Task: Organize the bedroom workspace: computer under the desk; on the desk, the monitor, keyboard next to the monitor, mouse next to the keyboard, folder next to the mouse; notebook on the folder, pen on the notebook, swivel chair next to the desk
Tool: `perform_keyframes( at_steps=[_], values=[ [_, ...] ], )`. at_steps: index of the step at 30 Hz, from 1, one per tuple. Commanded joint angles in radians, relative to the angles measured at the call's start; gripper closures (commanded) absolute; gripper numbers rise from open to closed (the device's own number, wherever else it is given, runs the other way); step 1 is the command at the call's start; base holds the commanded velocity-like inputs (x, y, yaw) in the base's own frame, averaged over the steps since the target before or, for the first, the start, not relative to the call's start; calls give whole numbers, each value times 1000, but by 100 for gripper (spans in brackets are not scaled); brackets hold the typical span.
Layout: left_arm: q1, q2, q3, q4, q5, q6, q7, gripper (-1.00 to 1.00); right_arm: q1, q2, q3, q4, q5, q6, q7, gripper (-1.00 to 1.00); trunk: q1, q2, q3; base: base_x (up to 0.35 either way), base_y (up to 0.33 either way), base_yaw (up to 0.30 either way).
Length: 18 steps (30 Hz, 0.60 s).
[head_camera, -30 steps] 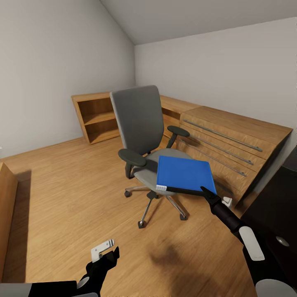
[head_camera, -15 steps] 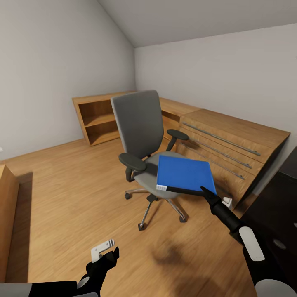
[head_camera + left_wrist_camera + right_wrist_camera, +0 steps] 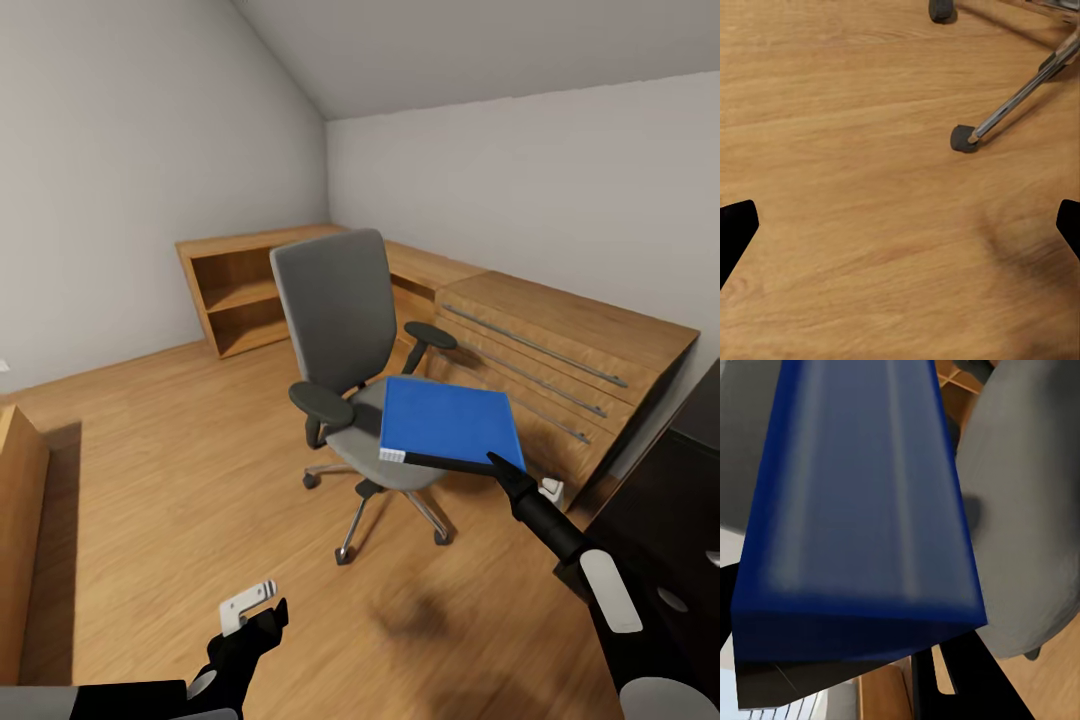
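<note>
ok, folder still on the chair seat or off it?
Off: the folder is held roughly level in the right gripper, above and in front of the swivel chair seat.

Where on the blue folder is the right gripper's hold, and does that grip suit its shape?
The right gripper pinches the folder at its near right corner edge, coming in from the robot's side. That suits a thin flat slab: jaws close across its thickness. A hold nearer the middle of that edge would probably balance it better, since it cantilevers out over the swivel chair.
</note>
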Motion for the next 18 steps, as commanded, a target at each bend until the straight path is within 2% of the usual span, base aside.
perform_keyframes(
  at_steps=[1, 5, 11, 18],
  values=[
    [-2, 0, -2, 0, 2, -3, 2, -100, 0, 0, -2, 0, -7, 9, -1, 100, -4, 7, 2, 0, 0, 0],
    [-2, 0, -2, 5, 4, -5, 4, -100, 0, -1, -2, 0, -7, 9, -1, 100, -19, 35, 15, -10, 0, 0],
    [-2, 1, -2, 7, 4, -26, 4, -100, 0, -1, -2, 0, -6, 8, -1, 100, -42, 77, 34, -237, 0, 0],
    [-2, -7, -14, 9, 3, -31, 4, -100, 0, -1, -2, 0, -3, 8, 0, 100, -69, 126, 59, -59, 0, -20]
  ],
)
